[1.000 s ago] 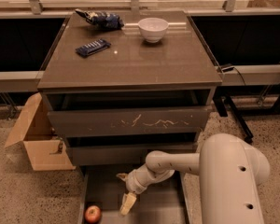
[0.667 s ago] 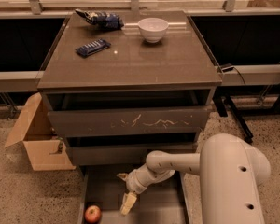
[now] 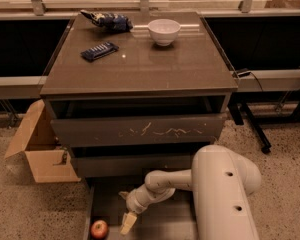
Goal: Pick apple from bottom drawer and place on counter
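The red apple [image 3: 99, 229] lies in the front left corner of the pulled-out bottom drawer [image 3: 162, 223], at the bottom edge of the camera view. My gripper [image 3: 127, 223] hangs over the drawer tray just right of the apple, pointing aslant down to the left, apart from it and holding nothing that I can see. The white arm reaches in from the lower right. The glossy brown-grey counter [image 3: 155, 69] is the cabinet top above.
On the counter stand a white bowl [image 3: 164, 31], a dark blue packet [image 3: 99, 51] and a crumpled blue bag [image 3: 108, 20]. An open cardboard box [image 3: 40, 149] sits on the floor left of the cabinet. A black stand leg is at the right.
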You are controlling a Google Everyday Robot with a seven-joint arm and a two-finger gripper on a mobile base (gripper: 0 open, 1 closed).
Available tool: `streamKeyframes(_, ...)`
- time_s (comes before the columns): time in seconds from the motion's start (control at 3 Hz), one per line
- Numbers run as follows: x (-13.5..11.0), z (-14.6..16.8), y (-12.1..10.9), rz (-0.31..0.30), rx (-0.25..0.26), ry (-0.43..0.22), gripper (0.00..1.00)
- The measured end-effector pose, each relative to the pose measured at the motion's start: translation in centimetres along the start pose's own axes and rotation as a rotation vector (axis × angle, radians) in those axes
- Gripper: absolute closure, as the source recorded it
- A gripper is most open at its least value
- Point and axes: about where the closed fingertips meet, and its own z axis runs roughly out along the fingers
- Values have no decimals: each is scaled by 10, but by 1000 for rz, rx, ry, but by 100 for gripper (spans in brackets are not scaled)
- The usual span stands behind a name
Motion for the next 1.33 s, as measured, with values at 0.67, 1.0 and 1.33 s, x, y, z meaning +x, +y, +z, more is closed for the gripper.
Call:
streamKeyframes(0.67, 14, 68, -11, 13, 30, -29, 0)
streamKeyframes(1.0, 11, 101, -13, 7, 7, -108, 0)
streamKeyframes(1.33, 8, 117, -14, 2, -12, -140, 0)
